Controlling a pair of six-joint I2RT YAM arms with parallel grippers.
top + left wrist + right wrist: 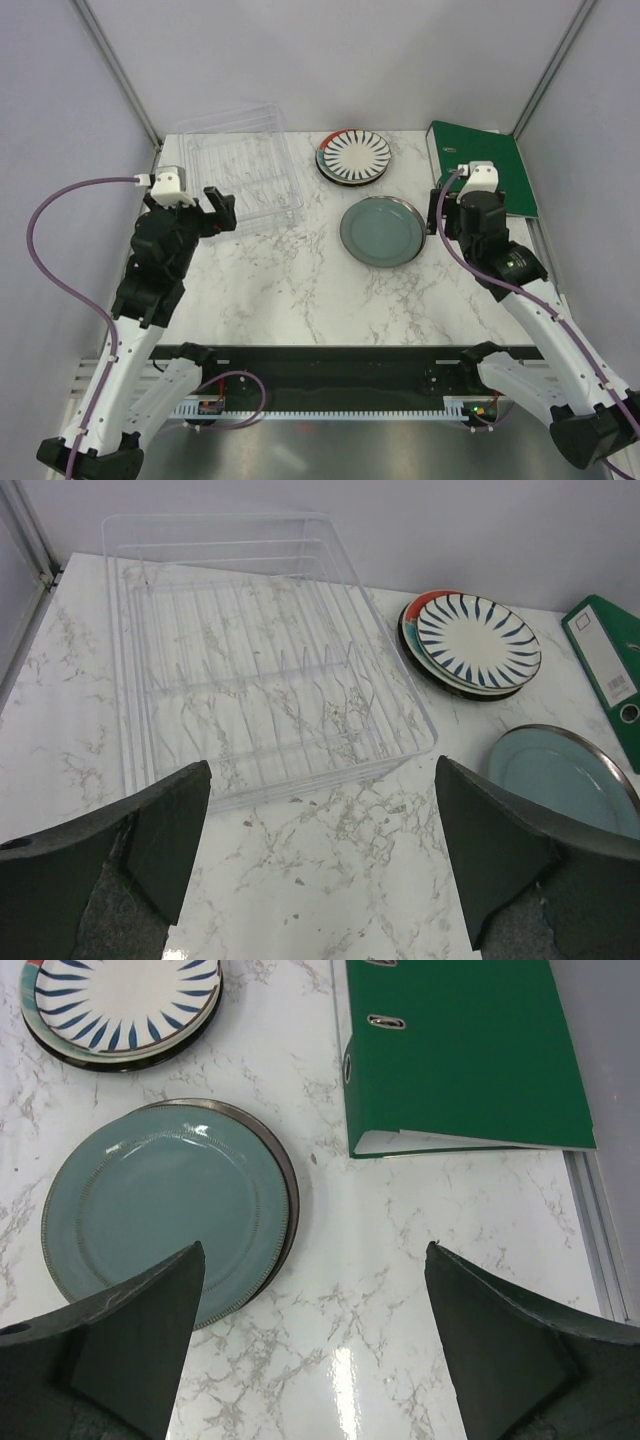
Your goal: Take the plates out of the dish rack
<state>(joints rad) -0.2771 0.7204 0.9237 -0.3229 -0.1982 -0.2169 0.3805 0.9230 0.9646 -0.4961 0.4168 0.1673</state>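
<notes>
The clear dish rack (240, 180) (250, 650) lies at the back left with no plates in its slots. A white plate with dark radial stripes (353, 154) (478, 640) (125, 1000) tops a stack behind the table's middle; a red rim (425, 602) shows beneath it. Nearer, a teal plate (382, 231) (165, 1205) (560, 780) rests on a dark-rimmed plate (290, 1185). My left gripper (188, 208) (320, 810) is open over bare marble just in front of the rack. Also open, my right gripper (462, 210) (312, 1280) hangs right of the teal plate, holding nothing.
A green ring binder (483, 165) (460, 1050) lies flat at the back right corner, close to the right gripper. Grey walls enclose the marble table (300, 290) on three sides. A metal rail (598, 1230) runs along the table's right edge.
</notes>
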